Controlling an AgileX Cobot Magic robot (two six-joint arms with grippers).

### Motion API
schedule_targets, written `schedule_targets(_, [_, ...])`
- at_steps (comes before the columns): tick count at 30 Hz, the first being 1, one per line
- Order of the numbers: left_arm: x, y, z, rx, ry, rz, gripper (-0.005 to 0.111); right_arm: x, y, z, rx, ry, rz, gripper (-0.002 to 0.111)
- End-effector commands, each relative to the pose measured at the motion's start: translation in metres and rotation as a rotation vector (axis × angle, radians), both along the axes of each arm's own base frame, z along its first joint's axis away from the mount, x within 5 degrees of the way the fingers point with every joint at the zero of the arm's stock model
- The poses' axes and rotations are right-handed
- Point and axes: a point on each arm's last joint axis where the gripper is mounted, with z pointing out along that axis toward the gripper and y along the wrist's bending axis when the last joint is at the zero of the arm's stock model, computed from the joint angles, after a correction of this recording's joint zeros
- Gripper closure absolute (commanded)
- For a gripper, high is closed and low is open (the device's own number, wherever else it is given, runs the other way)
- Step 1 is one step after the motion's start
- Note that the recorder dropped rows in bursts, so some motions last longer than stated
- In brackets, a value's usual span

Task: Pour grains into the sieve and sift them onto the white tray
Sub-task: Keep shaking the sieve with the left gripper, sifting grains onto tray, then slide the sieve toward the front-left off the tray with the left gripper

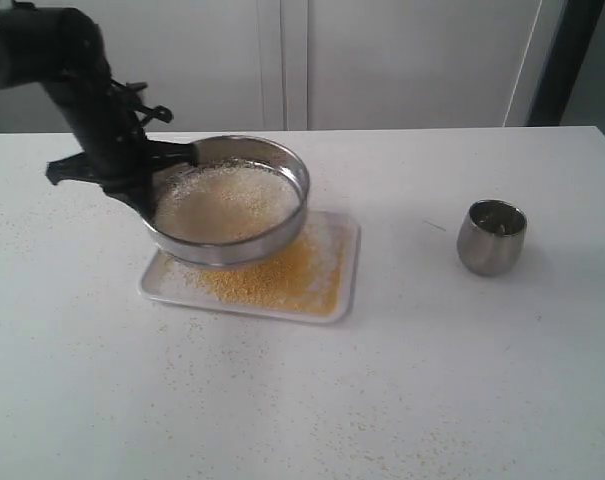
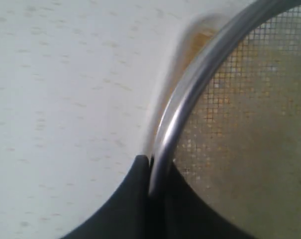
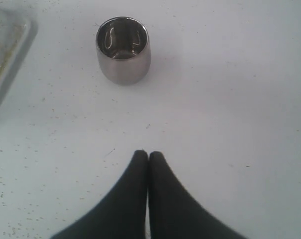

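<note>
The steel sieve (image 1: 232, 205) hangs tilted just above the white tray (image 1: 347, 285), with my left gripper (image 1: 167, 160) shut on its left rim. Pale whitish grains (image 1: 222, 205) lie on its mesh, and golden-yellow meal (image 1: 277, 275) covers the tray beneath. In the left wrist view the black fingers (image 2: 135, 199) pinch the sieve's rim (image 2: 190, 84), with the mesh (image 2: 250, 99) beside them. My right gripper (image 3: 149, 155) is shut and empty over bare table, apart from the steel cup (image 3: 123, 50); it does not show in the exterior view.
The small rounded steel cup (image 1: 492, 237) stands upright on the white table to the right of the tray. Stray grains (image 1: 112, 320) speckle the table around the tray. A corner of the tray (image 3: 6, 55) shows in the right wrist view.
</note>
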Motion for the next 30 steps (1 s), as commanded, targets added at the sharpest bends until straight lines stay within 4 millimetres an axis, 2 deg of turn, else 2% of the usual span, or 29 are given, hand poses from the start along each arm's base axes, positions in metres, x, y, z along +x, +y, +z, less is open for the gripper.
schedule_targets(1, [-0.016, -0.028, 0.009, -0.025, 0.039, -0.093, 0.107, 0.0, -0.001, 0.0, 0.005, -0.012, -0.01, 0.108])
schedule_targets(4, [-0.008, 0.009, 0.031, 0.032, 0.012, 0.049, 0.107, 0.0, -0.001, 0.0, 0.005, -0.012, -0.01, 0.108])
schedule_targets(6, [-0.006, 0.018, 0.03, 0.0, 0.026, 0.093, 0.107, 0.0, -0.001, 0.0, 0.005, -0.012, -0.01, 0.108])
schedule_targets(7, [-0.007, 0.014, 0.023, -0.018, 0.041, 0.083, 0.107, 0.0, -0.001, 0.0, 0.005, -0.012, -0.01, 0.108])
schedule_targets(11, [-0.018, -0.035, -0.015, -0.075, 0.097, -0.033, 0.107, 0.0, -0.001, 0.0, 0.005, -0.012, -0.01, 0.108])
schedule_targets(13, [-0.019, -0.043, -0.017, -0.047, 0.084, -0.068, 0.107, 0.0, -0.001, 0.0, 0.005, -0.012, -0.01, 0.108])
schedule_targets(14, [-0.017, -0.039, -0.011, -0.022, 0.068, -0.064, 0.107, 0.0, -0.001, 0.0, 0.005, -0.012, -0.01, 0.108])
schedule_targets(17, [-0.008, -0.005, 0.008, 0.055, 0.04, 0.042, 0.107, 0.0, -0.001, 0.0, 0.005, -0.012, -0.01, 0.108])
schedule_targets(19, [-0.004, 0.007, 0.012, 0.043, 0.043, 0.084, 0.107, 0.0, -0.001, 0.0, 0.005, -0.014, -0.01, 0.108])
schedule_targets(21, [-0.006, -0.003, -0.002, -0.003, 0.081, 0.095, 0.107, 0.0, -0.001, 0.0, 0.005, -0.014, -0.01, 0.108])
schedule_targets(23, [-0.009, -0.031, -0.017, -0.086, 0.1, 0.059, 0.107, 0.0, -0.001, 0.0, 0.005, -0.014, -0.01, 0.108])
schedule_targets(25, [-0.015, -0.054, -0.021, -0.11, 0.068, -0.053, 0.107, 0.0, -0.001, 0.0, 0.005, -0.014, -0.01, 0.108])
schedule_targets(26, [-0.015, -0.055, -0.019, -0.082, 0.041, -0.087, 0.107, 0.0, -0.001, 0.0, 0.005, -0.014, -0.01, 0.108])
schedule_targets(27, [-0.013, -0.048, -0.016, -0.021, 0.02, -0.067, 0.107, 0.0, -0.001, 0.0, 0.005, -0.014, -0.01, 0.108])
schedule_targets(30, [-0.008, -0.007, -0.004, 0.088, 0.06, 0.144, 0.107, 0.0, -0.001, 0.0, 0.005, -0.014, -0.01, 0.108])
